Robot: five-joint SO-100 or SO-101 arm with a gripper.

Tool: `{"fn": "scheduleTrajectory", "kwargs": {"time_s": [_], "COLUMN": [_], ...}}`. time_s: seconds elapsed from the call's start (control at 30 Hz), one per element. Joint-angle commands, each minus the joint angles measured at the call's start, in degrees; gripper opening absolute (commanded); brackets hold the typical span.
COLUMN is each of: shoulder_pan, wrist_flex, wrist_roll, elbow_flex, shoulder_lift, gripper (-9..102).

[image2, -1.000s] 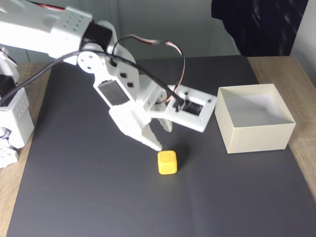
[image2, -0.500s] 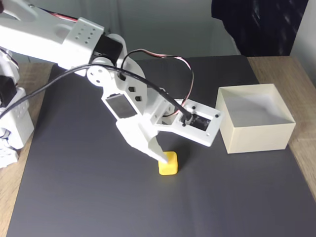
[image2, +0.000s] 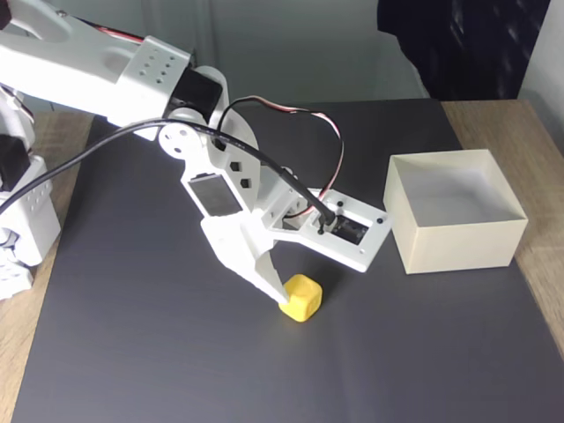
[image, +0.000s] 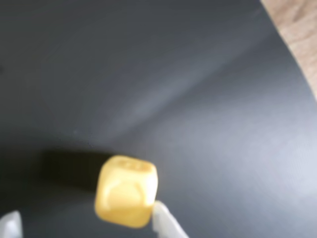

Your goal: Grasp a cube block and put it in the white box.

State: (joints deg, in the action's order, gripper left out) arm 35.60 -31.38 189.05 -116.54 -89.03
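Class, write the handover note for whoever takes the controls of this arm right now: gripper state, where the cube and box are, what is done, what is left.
Gripper: down at the mat, one finger against the cube block; the wrist view shows the cube between the fingertips, tilted. The cube is not clamped.
White box: on the right of the fixed view, apart from the cube, nothing in it.
Done: approach to the cube.
Left: close the gripper, lift, carry to the box, release.

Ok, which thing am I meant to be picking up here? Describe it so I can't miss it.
Start at the dark mat covering the table, with the white box on its right side in the fixed view. Left of that box, at the tip of the robot's hand, lies the cube block. It is small, bright yellow and round-edged, the only coloured thing there.
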Motion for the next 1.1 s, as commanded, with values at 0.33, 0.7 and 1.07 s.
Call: {"fn": "scheduleTrajectory", "kwargs": {"time_s": [0.33,0.7,1.07], "shoulder_pan": [0.1,2.7,3.0], "wrist_flex": [-1.2,-2.5,0.7], "wrist_roll": [-0.3,0.5,0.7], "elbow_flex": [1.5,1.1,2.1], "shoulder_lift": [-0.8,-0.2,4.0], "gripper": [29,26,25]}}
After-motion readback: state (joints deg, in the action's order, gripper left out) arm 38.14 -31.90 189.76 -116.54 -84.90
